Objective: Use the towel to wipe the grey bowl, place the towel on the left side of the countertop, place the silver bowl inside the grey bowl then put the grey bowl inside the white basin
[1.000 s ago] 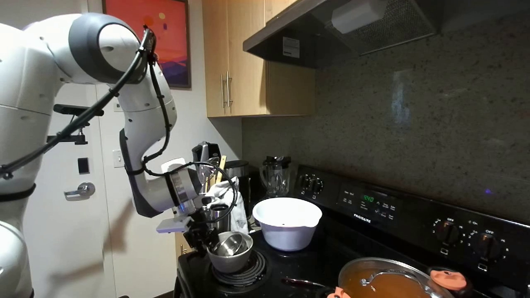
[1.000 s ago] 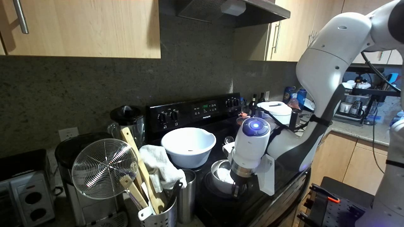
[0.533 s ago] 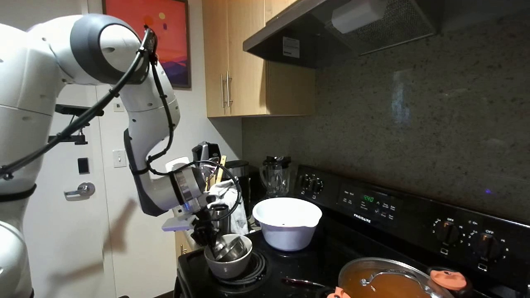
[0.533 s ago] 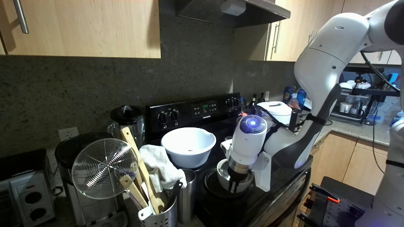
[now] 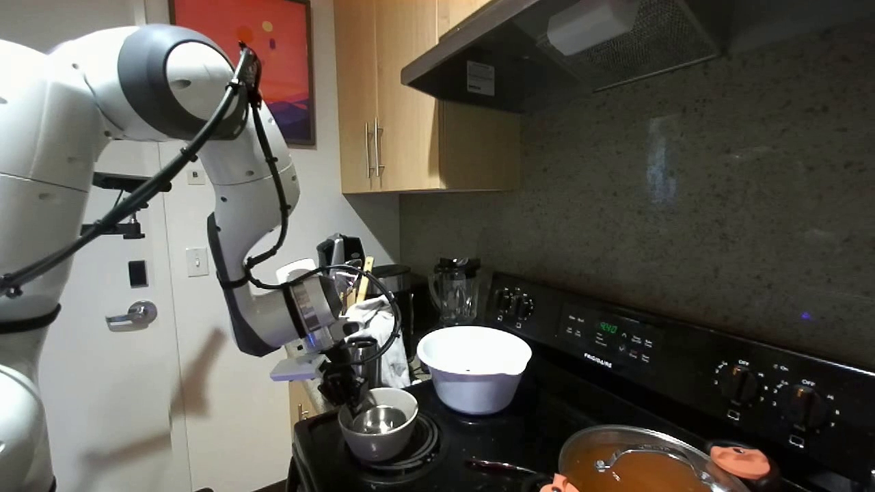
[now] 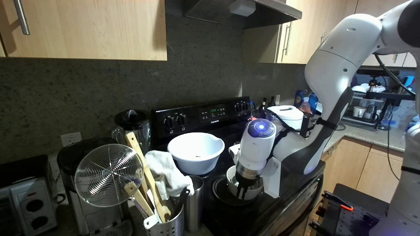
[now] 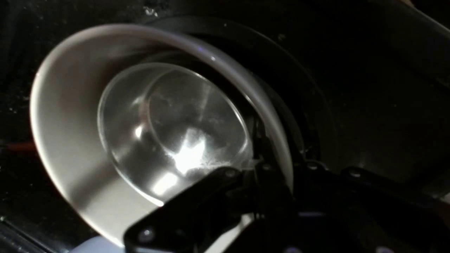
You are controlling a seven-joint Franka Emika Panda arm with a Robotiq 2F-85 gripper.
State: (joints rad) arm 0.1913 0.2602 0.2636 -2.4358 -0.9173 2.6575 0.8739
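Black jaws pinch the rim of a small, round, pale-grey bowl [image 5: 380, 445] over a black coil burner [image 5: 424, 445], a shiny metal bowl [image 7: 179, 116] resting inside. The large white basin [image 5: 474, 395], likely next stop, stands farther back, the grey bowl between it and the jaws.

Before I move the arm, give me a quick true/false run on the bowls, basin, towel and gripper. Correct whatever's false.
1. The silver bowl sits inside the grey bowl. True.
2. The silver bowl is upside down. False: its open side faces up.
3. The gripper straddles the grey bowl's rim. True.
4. The basin stands on the stove. True.
5. The grey bowl is in the basin. False: it is outside, beside the basin.
6. The towel is in the basin. False: the towel is by the utensils.
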